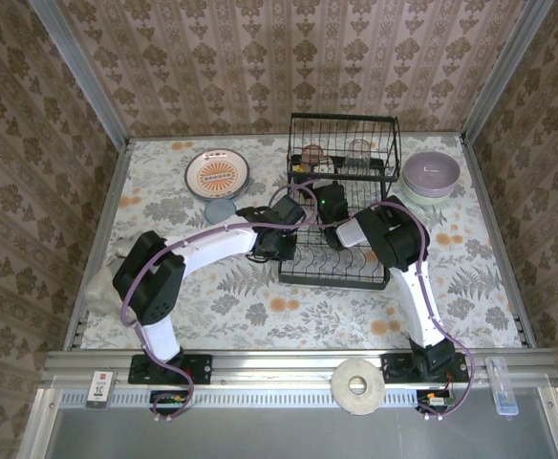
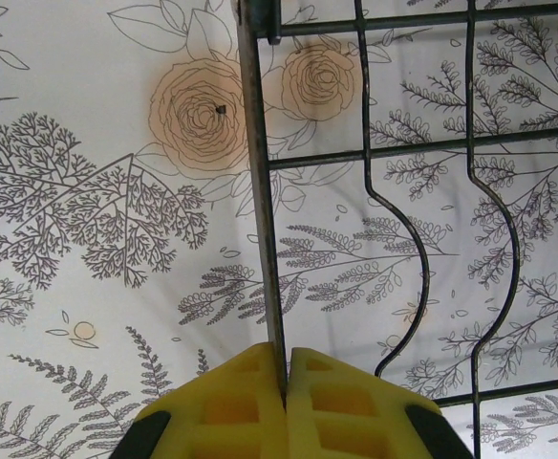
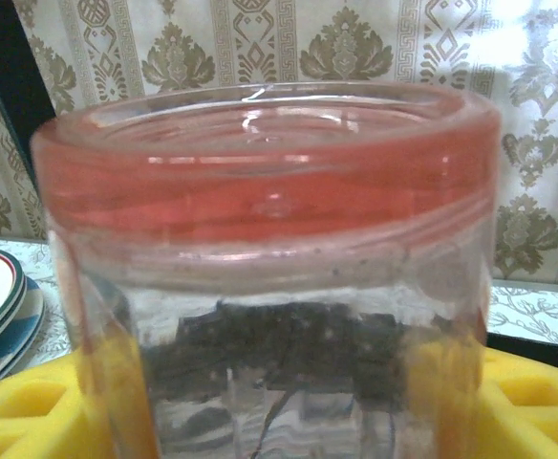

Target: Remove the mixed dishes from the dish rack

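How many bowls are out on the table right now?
2: a lilac bowl nested in a cream-green bowl, right of the dish rack. Others may hide inside it.

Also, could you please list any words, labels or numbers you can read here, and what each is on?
Nothing reads clearly.
Orange-centred plate: marks around the pattern, too small.
White tag on the front rail: red mark, too small.

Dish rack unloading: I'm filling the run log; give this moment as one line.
left pincer: shut on dish rack edge wire | right pincer: shut on pinkish glass tumbler | lilac bowl: nested in cream-green bowl beside rack
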